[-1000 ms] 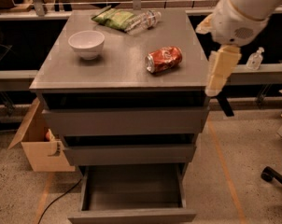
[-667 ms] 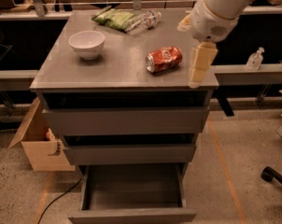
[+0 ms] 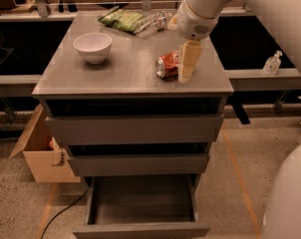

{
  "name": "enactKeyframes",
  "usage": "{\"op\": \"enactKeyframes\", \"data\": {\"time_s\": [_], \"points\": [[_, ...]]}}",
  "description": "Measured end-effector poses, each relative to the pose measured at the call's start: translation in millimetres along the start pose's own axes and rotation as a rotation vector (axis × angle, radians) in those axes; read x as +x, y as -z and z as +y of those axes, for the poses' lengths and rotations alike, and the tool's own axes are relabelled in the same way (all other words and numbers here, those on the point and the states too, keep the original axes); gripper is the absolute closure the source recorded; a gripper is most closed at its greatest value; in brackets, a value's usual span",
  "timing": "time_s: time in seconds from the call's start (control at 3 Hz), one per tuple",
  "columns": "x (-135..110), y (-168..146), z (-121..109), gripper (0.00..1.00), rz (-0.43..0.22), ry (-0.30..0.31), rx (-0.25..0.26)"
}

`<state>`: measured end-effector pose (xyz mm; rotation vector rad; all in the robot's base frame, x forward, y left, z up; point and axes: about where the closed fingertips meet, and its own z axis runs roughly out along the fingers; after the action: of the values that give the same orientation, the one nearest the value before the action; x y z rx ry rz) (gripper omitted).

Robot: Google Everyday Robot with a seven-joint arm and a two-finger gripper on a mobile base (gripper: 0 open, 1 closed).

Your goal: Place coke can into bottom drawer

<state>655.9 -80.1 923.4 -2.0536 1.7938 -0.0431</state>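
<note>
The coke can (image 3: 166, 64), red-orange and dented, lies on its side on the grey cabinet top (image 3: 120, 76), right of middle. My gripper (image 3: 185, 72) hangs from the white arm just right of the can, its cream fingers (image 3: 187, 59) pointing down and partly covering the can's right end. The bottom drawer (image 3: 140, 229) is pulled out at the cabinet's foot, a shallow grey box with nothing in it.
A white bowl (image 3: 92, 47) stands at the top's left. A green snack bag (image 3: 122, 19) and a clear plastic bottle (image 3: 153, 22) lie at the back. The two upper drawers (image 3: 133, 128) are partly out. A cardboard box (image 3: 41, 153) sits on the floor, left.
My gripper has moved left from beyond the cabinet's right edge to right beside the coke can. The can has not moved.
</note>
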Motion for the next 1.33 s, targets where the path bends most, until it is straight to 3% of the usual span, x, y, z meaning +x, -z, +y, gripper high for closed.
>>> {"op": "enactKeyframes", "data": {"time_s": [1.33], "points": [[16.3, -61.5, -19.2, 0.0, 0.176, -0.034, -0.03]]}}
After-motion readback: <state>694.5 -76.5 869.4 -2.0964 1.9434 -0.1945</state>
